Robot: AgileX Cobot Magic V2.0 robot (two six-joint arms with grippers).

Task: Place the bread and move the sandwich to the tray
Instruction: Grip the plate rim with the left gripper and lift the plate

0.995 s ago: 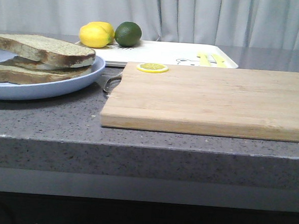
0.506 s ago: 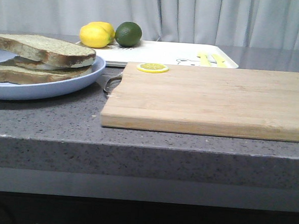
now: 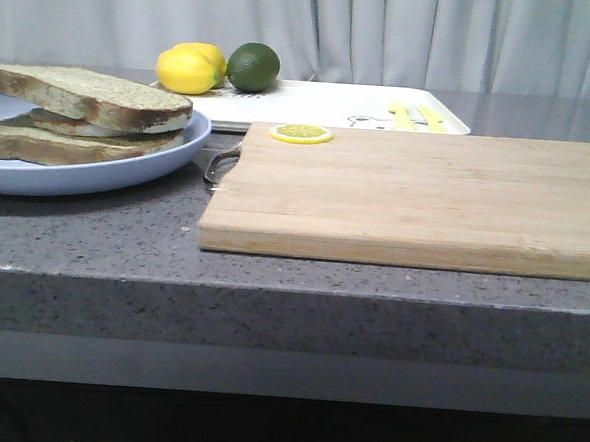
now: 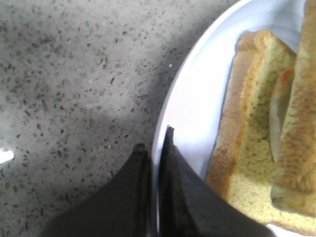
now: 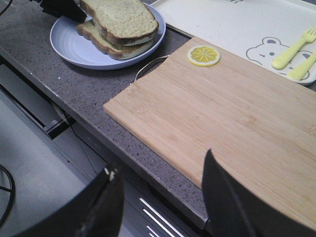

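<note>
One grey speckled counter (image 3: 123,246) carries everything. Nearest the front edge lies one wooden cutting board (image 3: 417,198), bare except for one lemon slice (image 3: 301,133) at its far left corner; a thin wire loop (image 3: 218,163) projects from the board's left end toward the plate. To the left stands one round pale blue plate (image 3: 108,172) holding two pieces of bread stacked: the sandwich (image 3: 59,146) lies on top, with a sliver of white egg and orange visible between the layers in the left wrist view, and the bread (image 3: 92,96) rests underneath it, slightly offset. The left hand (image 4: 154,148) is at the plate's rim, its two dark fingers nearly together with the rim edge between them; whether they actually pinch the rim cannot be told. The right hand (image 5: 160,177) hangs above the counter's front edge by the near side of the cutting board, its fingers spread wide and holding nothing. Behind the board sits one white tray (image 3: 322,104), touching or just beside the board's far edge, printed with a cartoon bear outline and carrying two yellow cutlery shapes (image 3: 414,115). At the tray's far left corner stand two yellow lemons (image 3: 189,69) and one green lime (image 3: 252,66), close together. A pale curtain (image 3: 387,31) closes the background. No legible writing or brand is visible.
</note>
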